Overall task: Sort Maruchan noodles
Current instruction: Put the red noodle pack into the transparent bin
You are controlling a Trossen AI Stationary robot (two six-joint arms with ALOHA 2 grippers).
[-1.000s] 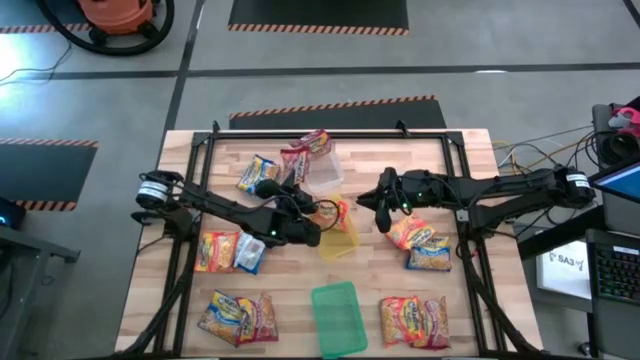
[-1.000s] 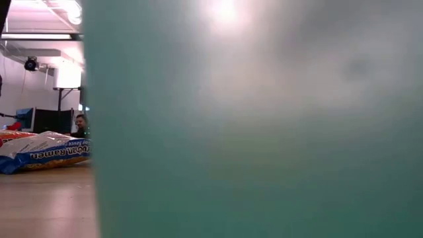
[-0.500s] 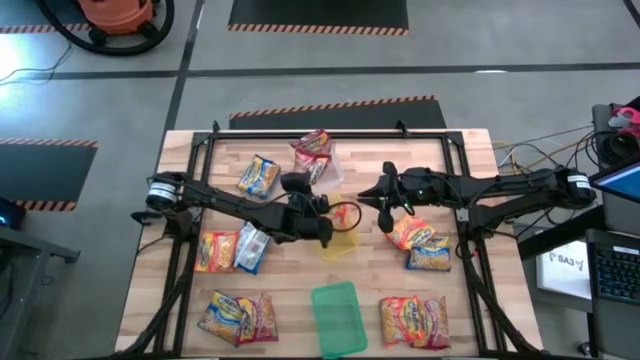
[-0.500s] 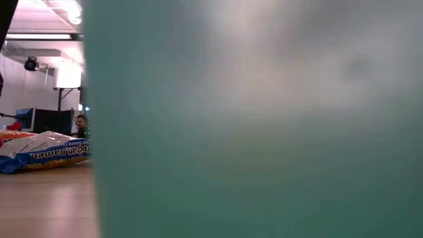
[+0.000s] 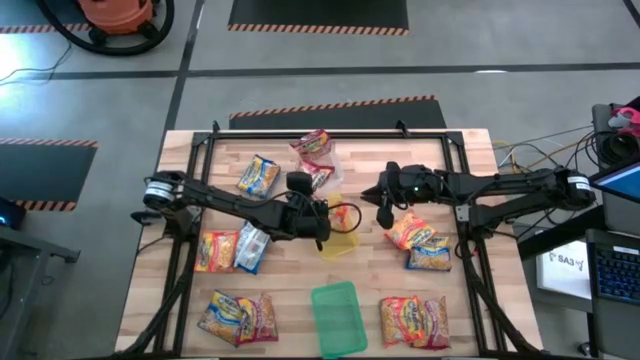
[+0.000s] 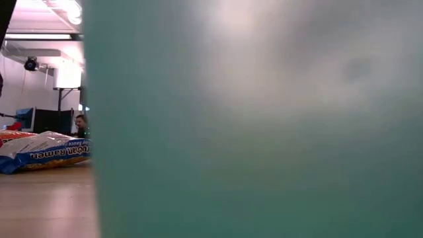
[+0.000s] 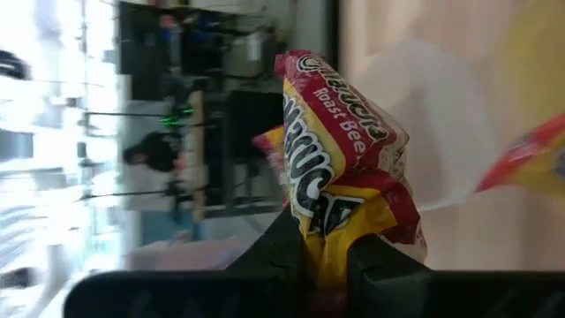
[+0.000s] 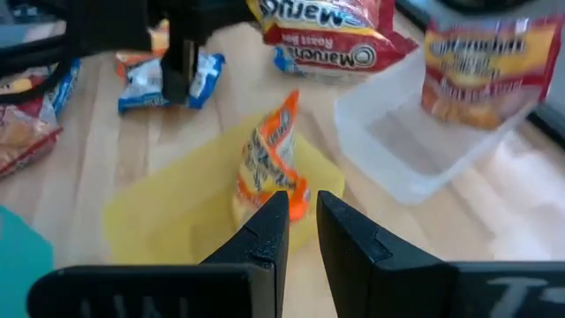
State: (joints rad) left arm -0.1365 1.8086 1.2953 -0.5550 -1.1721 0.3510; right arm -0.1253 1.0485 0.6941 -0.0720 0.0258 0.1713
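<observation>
Red roast-beef packet (image 7: 349, 172) pinched between dark fingers (image 7: 274, 256)
</observation>
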